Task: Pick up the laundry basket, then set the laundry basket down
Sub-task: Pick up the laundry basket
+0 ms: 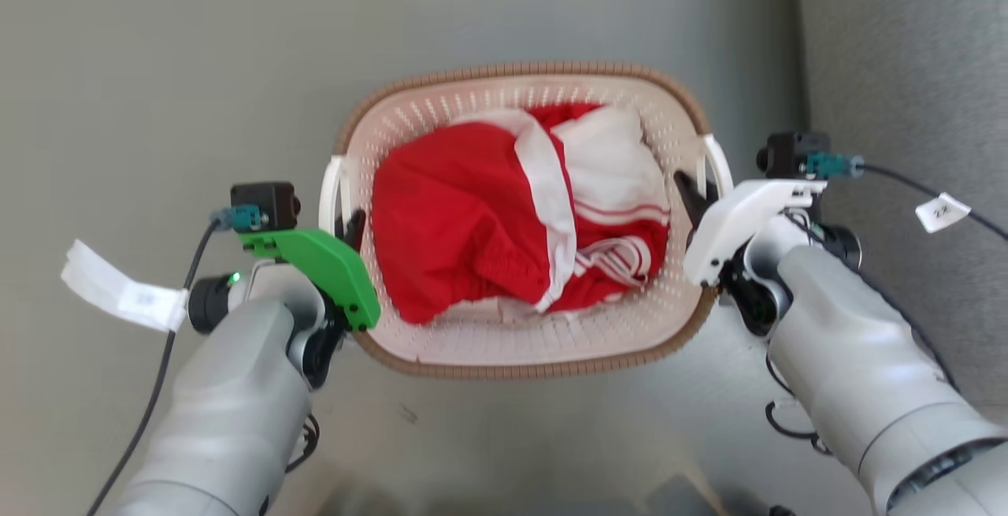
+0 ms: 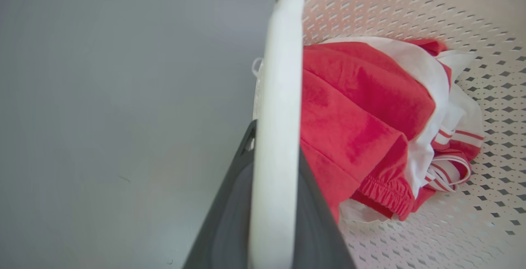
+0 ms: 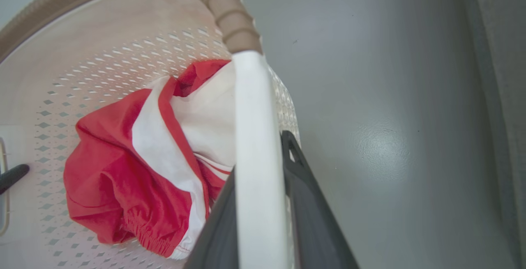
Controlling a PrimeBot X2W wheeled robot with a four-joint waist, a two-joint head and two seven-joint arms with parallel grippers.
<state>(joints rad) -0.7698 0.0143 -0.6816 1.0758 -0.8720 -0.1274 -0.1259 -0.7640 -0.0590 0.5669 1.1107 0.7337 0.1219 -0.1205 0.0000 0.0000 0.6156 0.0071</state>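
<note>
My L gripper [image 1: 344, 226], R gripper [image 1: 699, 193] clamped on cream perforated plastic laundry basket [image 1: 512, 347] by white loop handles [image 2: 273, 137]. Grasp done, I judge; next: level, synced lift.

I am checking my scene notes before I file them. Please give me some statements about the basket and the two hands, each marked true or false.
1. The left hand holds the laundry basket by a white handle. True.
2. The basket is empty. False: red and white clothing lies inside.
3. Its rim is brown. True.
4. The right hand hangs open beside the basket. False: it is shut on the other handle.
</note>
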